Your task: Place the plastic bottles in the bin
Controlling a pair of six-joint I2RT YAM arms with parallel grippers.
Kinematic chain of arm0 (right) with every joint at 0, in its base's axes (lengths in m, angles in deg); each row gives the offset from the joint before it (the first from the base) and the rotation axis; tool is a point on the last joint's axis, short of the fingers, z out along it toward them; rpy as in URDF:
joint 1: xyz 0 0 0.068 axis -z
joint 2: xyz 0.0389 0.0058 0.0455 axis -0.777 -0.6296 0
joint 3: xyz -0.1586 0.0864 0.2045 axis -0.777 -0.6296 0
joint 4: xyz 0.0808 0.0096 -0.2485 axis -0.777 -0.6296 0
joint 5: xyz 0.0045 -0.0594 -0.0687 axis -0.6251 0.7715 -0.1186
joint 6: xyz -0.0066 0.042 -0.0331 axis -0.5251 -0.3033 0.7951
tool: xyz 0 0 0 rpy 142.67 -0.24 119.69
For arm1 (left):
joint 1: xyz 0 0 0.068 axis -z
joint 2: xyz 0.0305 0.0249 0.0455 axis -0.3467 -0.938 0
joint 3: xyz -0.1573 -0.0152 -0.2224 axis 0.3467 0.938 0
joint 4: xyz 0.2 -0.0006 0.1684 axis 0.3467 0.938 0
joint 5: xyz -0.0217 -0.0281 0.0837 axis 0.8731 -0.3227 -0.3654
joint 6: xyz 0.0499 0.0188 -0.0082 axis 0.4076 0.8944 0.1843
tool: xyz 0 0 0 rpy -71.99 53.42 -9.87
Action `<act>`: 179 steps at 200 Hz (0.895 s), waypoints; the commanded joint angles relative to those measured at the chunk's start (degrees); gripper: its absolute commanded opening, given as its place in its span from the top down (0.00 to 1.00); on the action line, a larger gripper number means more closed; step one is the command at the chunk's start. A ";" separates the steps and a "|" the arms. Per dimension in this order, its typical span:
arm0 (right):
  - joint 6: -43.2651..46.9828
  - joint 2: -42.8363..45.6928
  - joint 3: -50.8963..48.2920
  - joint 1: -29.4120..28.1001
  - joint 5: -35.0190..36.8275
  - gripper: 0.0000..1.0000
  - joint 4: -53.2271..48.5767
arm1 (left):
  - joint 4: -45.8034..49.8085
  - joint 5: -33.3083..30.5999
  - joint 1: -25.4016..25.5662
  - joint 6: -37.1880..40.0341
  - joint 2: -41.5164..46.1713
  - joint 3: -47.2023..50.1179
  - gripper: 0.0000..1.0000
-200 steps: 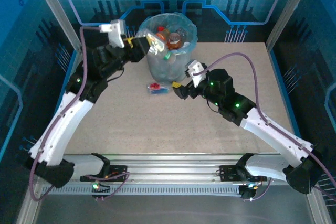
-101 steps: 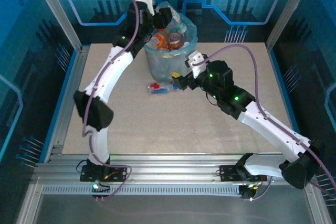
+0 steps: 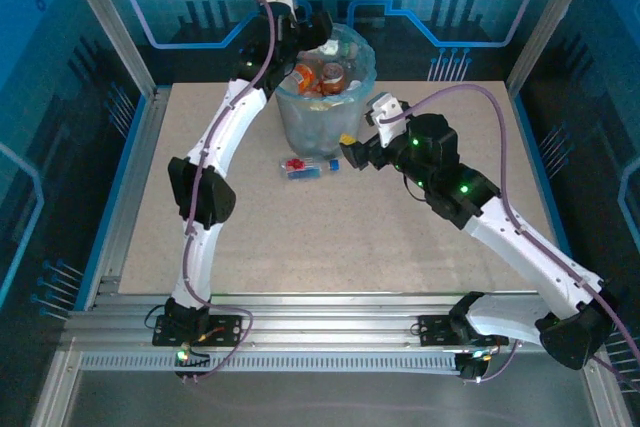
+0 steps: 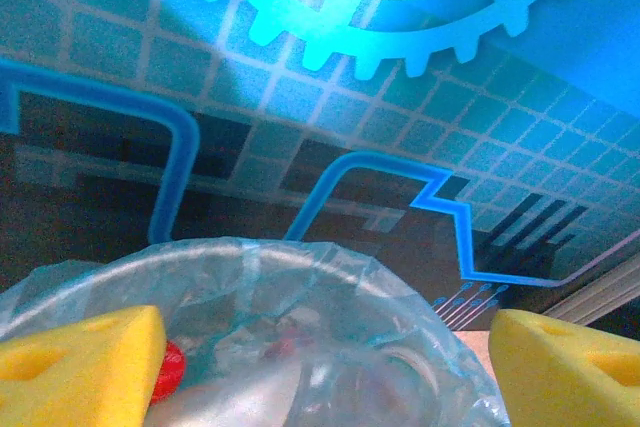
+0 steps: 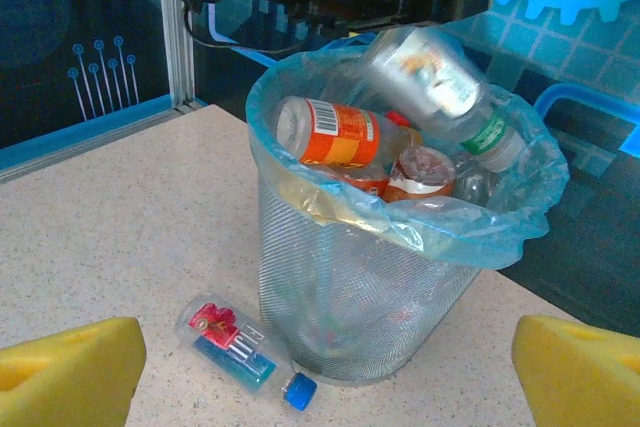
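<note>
The left gripper had swung over the bin and spread its pads, leaving a clear green-capped bottle tilted atop the piled bottles (bin nearly full). One blue-capped bottle lay at the bin's foot, before the right gripper, jaws spread.

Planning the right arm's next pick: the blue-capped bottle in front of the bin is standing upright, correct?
No. The blue-capped bottle in front of the bin is lying on its side, not standing upright. The right wrist view shows this plainly.
</note>
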 commanded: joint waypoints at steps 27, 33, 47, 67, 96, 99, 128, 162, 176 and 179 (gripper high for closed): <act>-0.88 0.88 0.41 0.70 0.19 0.05 -1.00 | -3.25 -5.92 -0.31 0.09 7.42 5.35 0.18; -0.95 0.78 0.41 0.71 0.11 0.06 -1.08 | -3.13 -5.40 -0.33 0.16 7.12 5.24 0.19; -1.13 0.50 0.50 0.71 0.00 0.05 -1.29 | -1.80 -3.29 0.01 0.91 5.79 3.75 0.24; -1.26 -0.02 0.65 0.72 -0.08 0.06 -1.66 | 5.06 -1.69 1.56 3.98 1.20 -3.52 0.32; -1.36 -0.86 1.20 0.71 -0.43 0.06 -2.50 | 13.33 -1.22 3.11 6.32 -2.50 -7.86 0.38; -1.38 -0.95 1.20 0.76 -0.40 0.06 -2.50 | 13.70 -1.28 3.16 6.36 -2.45 -7.50 0.38; -1.43 -1.77 1.80 0.82 -1.29 0.07 -3.19 | 18.64 -1.09 3.12 6.06 -2.68 -6.24 0.33; -1.98 -1.79 1.52 0.86 -1.93 0.08 -3.05 | 23.12 7.61 3.43 5.07 -0.27 -5.99 0.34; -2.39 -1.79 1.14 0.84 -2.19 0.08 -2.59 | 23.82 11.64 3.71 4.01 1.49 -5.21 0.35; -2.54 -1.79 1.07 0.82 -2.24 0.08 -2.52 | 23.92 12.33 3.88 3.84 1.83 -4.93 0.35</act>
